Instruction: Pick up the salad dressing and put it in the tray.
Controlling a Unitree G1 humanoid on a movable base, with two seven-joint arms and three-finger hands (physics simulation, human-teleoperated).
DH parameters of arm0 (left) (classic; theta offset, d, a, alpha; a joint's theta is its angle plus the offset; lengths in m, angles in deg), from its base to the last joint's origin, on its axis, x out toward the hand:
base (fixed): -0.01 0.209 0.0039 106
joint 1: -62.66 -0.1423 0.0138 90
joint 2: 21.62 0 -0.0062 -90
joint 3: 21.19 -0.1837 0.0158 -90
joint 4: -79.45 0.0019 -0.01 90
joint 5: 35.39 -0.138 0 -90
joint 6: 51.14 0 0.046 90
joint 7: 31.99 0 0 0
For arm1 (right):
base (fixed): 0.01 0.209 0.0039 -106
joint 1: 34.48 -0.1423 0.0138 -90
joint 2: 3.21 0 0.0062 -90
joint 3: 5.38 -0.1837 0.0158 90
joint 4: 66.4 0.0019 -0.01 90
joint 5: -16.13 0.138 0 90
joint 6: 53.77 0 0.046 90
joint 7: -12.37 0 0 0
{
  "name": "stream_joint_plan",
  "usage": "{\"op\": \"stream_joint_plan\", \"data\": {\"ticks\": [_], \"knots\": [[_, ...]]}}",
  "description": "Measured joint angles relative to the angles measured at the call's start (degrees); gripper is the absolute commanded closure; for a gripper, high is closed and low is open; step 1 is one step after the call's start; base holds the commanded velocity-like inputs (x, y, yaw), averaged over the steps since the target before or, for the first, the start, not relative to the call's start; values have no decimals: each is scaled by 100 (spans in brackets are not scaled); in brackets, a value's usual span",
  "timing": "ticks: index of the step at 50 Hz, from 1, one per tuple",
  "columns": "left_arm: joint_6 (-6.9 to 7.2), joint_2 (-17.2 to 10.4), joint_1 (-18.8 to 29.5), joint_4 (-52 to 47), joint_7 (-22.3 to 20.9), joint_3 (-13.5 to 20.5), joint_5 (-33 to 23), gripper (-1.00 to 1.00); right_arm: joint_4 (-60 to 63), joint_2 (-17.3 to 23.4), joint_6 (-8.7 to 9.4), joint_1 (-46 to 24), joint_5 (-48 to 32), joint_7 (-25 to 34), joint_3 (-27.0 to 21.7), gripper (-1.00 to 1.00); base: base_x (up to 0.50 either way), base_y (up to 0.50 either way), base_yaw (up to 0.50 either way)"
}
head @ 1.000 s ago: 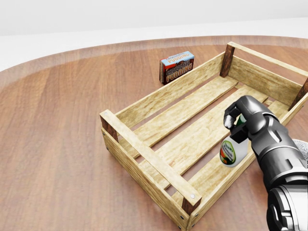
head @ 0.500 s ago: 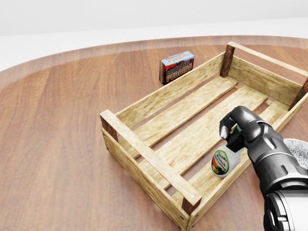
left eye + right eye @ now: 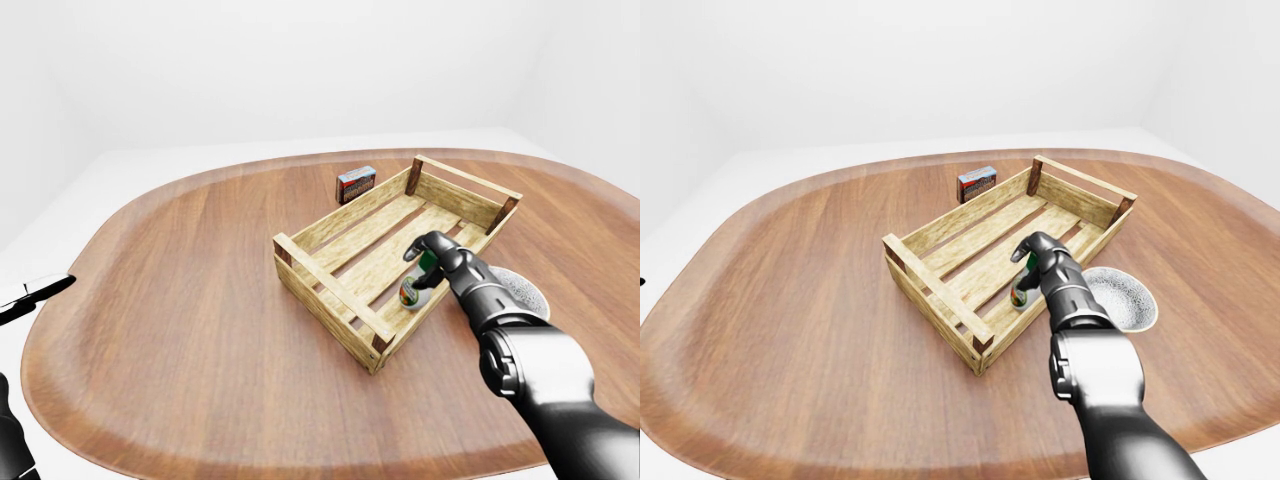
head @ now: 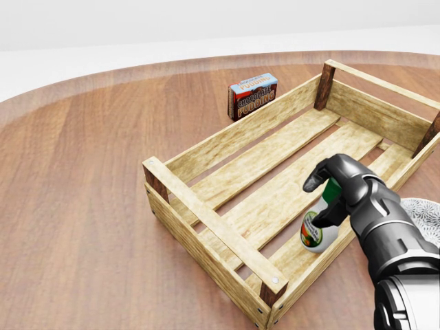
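Observation:
The salad dressing bottle (image 4: 315, 232), white with a green cap and an orange-green label, stands slightly tilted on a slat inside the wooden tray (image 4: 206, 221), near the tray's lower right wall in the head view. My right hand (image 4: 317, 199) is at the bottle's neck with its fingers spread apart around the cap, open. The bottle's neck is partly hidden by the hand. A dark sliver of my left arm (image 3: 8, 440) shows at the bottom left edge of the left-eye view; a fingertip of that hand shows higher up at the left edge.
A chocolate pudding box (image 4: 252, 95) stands on the round wooden table (image 4: 82, 179) just above the tray's long wall. A grey speckled bowl (image 3: 1122, 298) sits right of the tray beside my right forearm.
My right hand lowered the bottle onto the tray's slats and moved it slightly left. The fingers, shut on the neck before, have spread open.

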Motion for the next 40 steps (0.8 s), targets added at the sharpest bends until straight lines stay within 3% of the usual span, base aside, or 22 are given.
{"op": "stream_joint_plan", "data": {"ticks": [40], "knots": [[0, 3, 10, -32, 9, -4, 13, -100, 7, 73, 0, -60, -69, 148, 104, -100, 0, 0, 0]]}}
